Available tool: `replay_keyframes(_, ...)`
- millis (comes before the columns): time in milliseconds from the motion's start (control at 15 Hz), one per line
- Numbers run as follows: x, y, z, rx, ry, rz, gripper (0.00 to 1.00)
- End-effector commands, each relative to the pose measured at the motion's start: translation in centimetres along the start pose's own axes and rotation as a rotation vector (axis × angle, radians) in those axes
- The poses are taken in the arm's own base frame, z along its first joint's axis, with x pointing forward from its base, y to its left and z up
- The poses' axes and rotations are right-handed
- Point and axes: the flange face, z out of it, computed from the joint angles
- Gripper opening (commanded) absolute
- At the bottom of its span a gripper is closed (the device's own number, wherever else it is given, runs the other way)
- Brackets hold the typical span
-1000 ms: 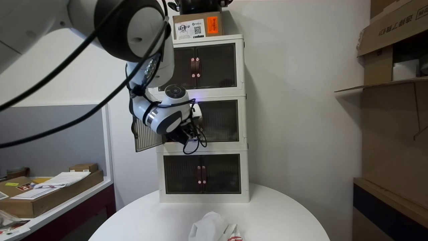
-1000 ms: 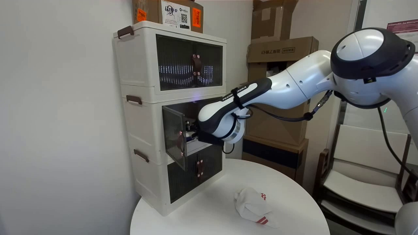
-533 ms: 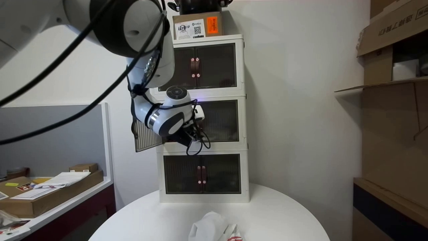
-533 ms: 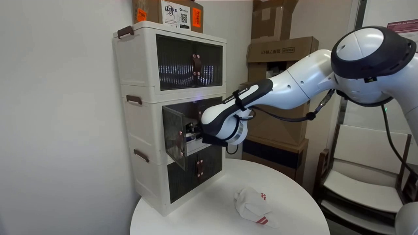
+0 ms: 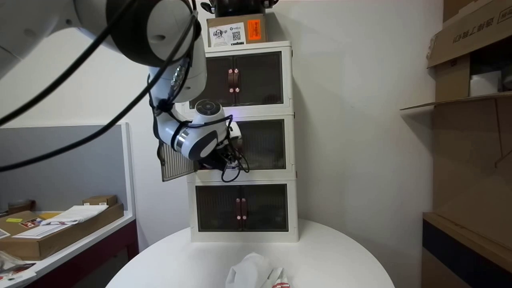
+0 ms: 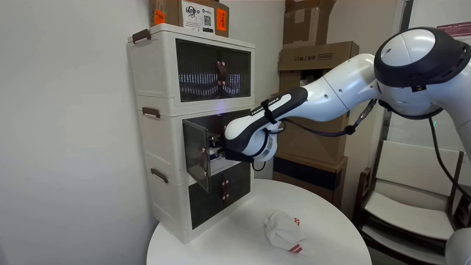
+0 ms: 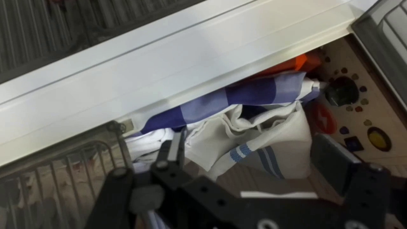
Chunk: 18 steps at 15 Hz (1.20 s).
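Claw: my claw [image 7: 253, 144] is inside the middle compartment [image 6: 211, 120], fingers [image 7: 332, 159] spread wide apart, one to either side of the striped cloth [image 7: 286, 140]. Whether either one touches the fabric, I can't tell.
Striped cloth: white with blue bands, bunched in loose folds between my fingers, above the wood-look floor [image 7: 243, 178] of that compartment.
Checked cloth: a blue-and-lilac checked cloth [image 7: 254, 90] lies along the inner side of the white sill [image 7: 190, 73], right up against the striped one.
Orange thing: a bit of something orange [image 7: 302, 62] peeks out past the checks; too little shows for me to name it.
Printed panel: near it I see a beige surface [image 7: 378, 105] with coloured dots and a red oval.
Arm: in both exterior views my arm [image 6: 320, 99] reaches in through the doorway, its wrist end hiding most of the claw.
Doors: one ribbed door [image 6: 195, 152] of the middle tier is swung outward; its neighbour [image 5: 264, 144] is closed.
Cabinet: white, three tiers, the cabinet [image 6: 158, 73] stands on the round white bench [image 6: 331, 221].
Bench cloth: a rumpled white cloth with red stripes [image 6: 283, 232] lies in front of it.
Top: a carton [image 5: 236, 32] sits on the cabinet.
Background: stacked cardboard boxes [image 6: 316, 151], and a chair [image 6: 408, 215] off to the side.
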Motion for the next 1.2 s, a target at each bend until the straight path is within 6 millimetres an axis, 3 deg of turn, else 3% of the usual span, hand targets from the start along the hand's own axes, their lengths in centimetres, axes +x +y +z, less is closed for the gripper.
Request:
replay_keyframes(0,0.8,-0.9,-0.1,0.016,0.025,-0.014,1.0)
replay_keyframes(267,1.0,-0.6,-0.4,-0.003,0.041,-0.025,1.0)
replay_keyframes(733,0.6,3.9,-1.0,-0.084,0.025,-0.042,1.0)
replay_keyframes(1133,0.6,4.4,-0.4,-0.08,-0.002,-0.062,1.0)
